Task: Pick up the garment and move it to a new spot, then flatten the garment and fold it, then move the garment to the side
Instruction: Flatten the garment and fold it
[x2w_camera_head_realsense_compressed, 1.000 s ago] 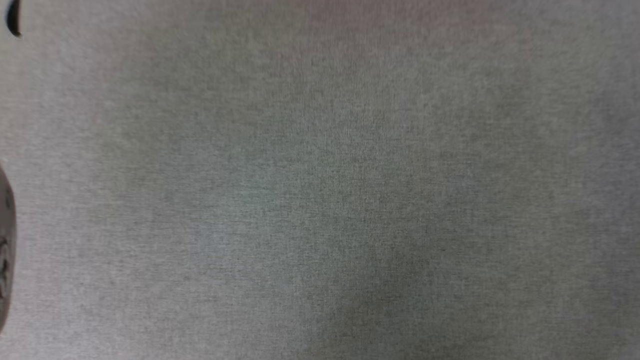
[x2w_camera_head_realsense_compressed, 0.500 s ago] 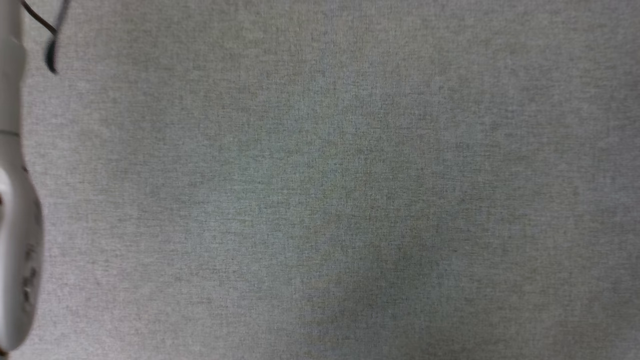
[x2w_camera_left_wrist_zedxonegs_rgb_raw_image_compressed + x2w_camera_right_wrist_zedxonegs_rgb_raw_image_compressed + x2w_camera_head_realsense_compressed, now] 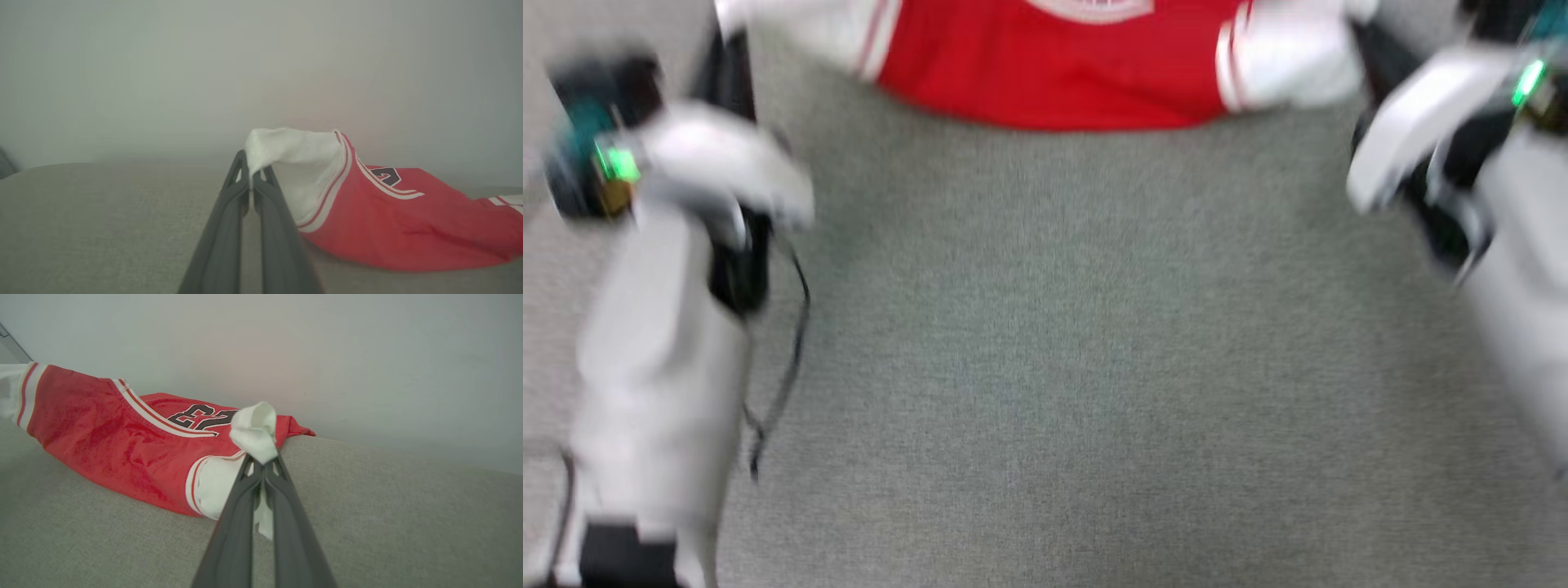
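Note:
The garment (image 3: pixel 1054 73), a red jersey with white sleeves and striped trim, is stretched across the far part of the grey fabric surface (image 3: pixel 1045 367) in a blurred head view. In the left wrist view my left gripper (image 3: pixel 250 183) is shut on one white sleeve (image 3: pixel 294 163), lifting it while the red body (image 3: pixel 400 228) sags onto the surface. My right gripper (image 3: pixel 263 467) is shut on the other white sleeve (image 3: pixel 255 430), which bunches above its tips. Beside it the number patch (image 3: pixel 200 416) faces up.
My left arm (image 3: pixel 662 343) and right arm (image 3: pixel 1519 286) flank the grey surface, a dark cable (image 3: pixel 784 367) hanging by the left one. A pale wall (image 3: pixel 327 355) stands right behind the surface's far edge (image 3: pixel 408 455), which the jersey lies near.
The head camera has moved: earlier it showed bare grey surface with a forearm at the left edge; now the jersey and both arms are in the picture.

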### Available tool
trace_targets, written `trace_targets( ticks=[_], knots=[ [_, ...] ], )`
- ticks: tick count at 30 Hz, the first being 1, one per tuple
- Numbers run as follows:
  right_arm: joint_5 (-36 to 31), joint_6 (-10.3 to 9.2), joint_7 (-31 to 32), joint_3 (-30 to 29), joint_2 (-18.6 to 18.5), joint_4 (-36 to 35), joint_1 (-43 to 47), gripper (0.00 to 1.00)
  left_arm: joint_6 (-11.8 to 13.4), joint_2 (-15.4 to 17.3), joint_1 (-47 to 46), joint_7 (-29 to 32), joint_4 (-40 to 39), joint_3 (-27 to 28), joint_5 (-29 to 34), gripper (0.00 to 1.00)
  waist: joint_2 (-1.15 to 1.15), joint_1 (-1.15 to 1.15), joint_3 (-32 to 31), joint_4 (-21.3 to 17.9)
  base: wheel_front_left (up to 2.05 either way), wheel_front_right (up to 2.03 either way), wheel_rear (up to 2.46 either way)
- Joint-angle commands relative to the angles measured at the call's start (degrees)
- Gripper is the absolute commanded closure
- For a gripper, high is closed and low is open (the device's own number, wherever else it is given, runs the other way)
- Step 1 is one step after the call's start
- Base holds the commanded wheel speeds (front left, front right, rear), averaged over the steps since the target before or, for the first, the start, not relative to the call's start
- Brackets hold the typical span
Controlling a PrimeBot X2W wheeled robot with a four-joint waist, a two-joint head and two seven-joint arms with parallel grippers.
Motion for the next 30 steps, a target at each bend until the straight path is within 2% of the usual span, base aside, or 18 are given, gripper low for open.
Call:
trace_targets(
  ticks=[1, 6, 11, 16, 22, 26, 30],
  knots=[
    [1.11, -0.01, -0.36, 0.8, -0.23, -1.11, 4.86, 1.0, 0.45, -0.18, 5.63, -0.25, -2.25, 1.01, 0.11, 1.0, 0.0, 0.0, -6.59, -0.66, 0.0, 0.0, 0.0],
    [2.87, -0.01, -0.98, 1.43, -1.63, -4.25, 17.75, 1.0, 1.49, -1.13, 22.98, -0.2, -8.58, 2.43, -0.25, 1.0, 0.0, 0.0, -12.89, -0.83, 0.0, 0.0, 0.0],
    [3.63, -0.01, -1.19, 0.01, -2.31, -8.2, 30.01, 1.0, 3.97, -1.49, 37.59, -0.06, -14.92, 3.07, -0.81, 1.0, 0.0, 0.0, -18.17, -0.89, 0.0, 0.0, 0.0],
    [2.72, -0.01, 0.37, -3.5, -2.85, -13.06, 42.24, 1.0, 7.2, -0.81, 49.76, 2.53, -21.6, 3.32, -1.09, 1.0, 0.0, 0.0, -22.6, -1.02, 0.0, 0.0, 0.0],
    [-0.34, -0.01, 4.54, -11.59, -3.25, -21.67, 57.54, 1.0, 10.37, -0.02, 61.29, 6.89, -30.59, 3.28, -1.59, 1.0, 0.0, 0.0, -25.39, -0.69, 0.0, 0.0, 0.0],
    [-4.87, -0.01, 9.34, -19.07, -1.32, -29.1, 68.16, 1.0, 12.12, 0.59, 67.1, 9.32, -35.62, 3.21, -1.75, 1.0, 0.0, 0.0, -25.94, -0.66, 0.0, 0.0, 0.0],
    [-10.48, -0.01, 15.33, -26.04, 2.39, -37.07, 77.14, 1.0, 13.71, 0.8, 71.19, 10.73, -39.18, 3.21, -1.62, 1.0, 0.0, 0.0, -26.37, -0.36, 0.0, 0.0, 0.0]
  ],
)
